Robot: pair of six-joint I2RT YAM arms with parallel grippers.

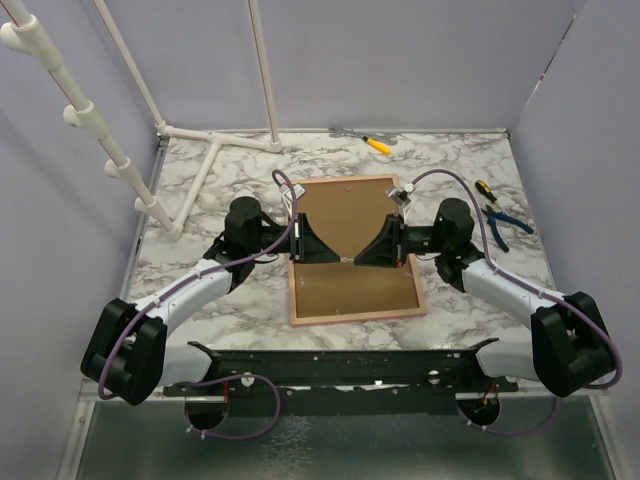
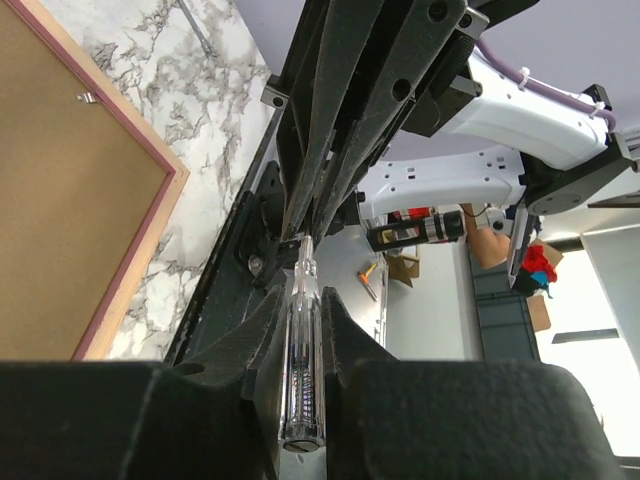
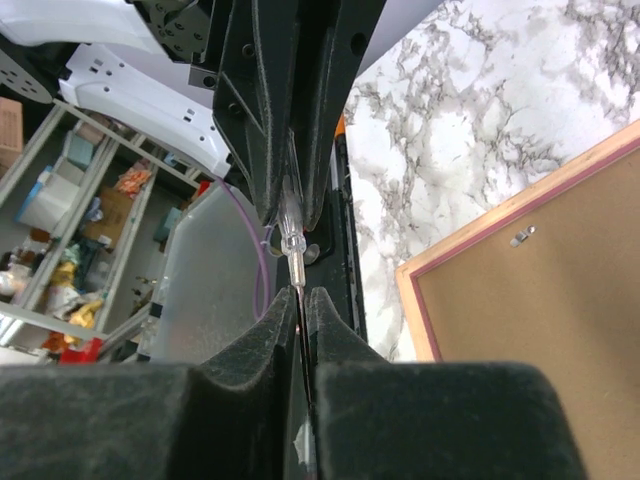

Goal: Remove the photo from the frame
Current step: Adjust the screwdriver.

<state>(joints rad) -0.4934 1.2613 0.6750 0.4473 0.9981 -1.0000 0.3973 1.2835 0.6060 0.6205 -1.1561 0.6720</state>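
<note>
The frame [image 1: 350,290] lies back up on the marble table, with its brown fibreboard and pink border showing. The photo is hidden. My two grippers meet tip to tip above the frame's middle. My left gripper [image 1: 328,252] is shut on the clear handle of a small screwdriver [image 2: 300,370]. My right gripper [image 1: 368,254] is shut on the thin metal shaft of the same screwdriver [image 3: 291,228]. In the wrist views the frame sits off to the side of the left gripper [image 2: 302,300] and the right gripper [image 3: 300,300], with the frame's back [image 2: 60,180] [image 3: 540,320] below.
Small metal clips [image 2: 88,97] [image 3: 518,237] sit on the frame's back. A yellow-handled screwdriver [image 1: 378,145] lies at the back. Blue pliers [image 1: 505,220] and another screwdriver [image 1: 483,190] lie at the right. A white pipe stand [image 1: 200,170] is at back left.
</note>
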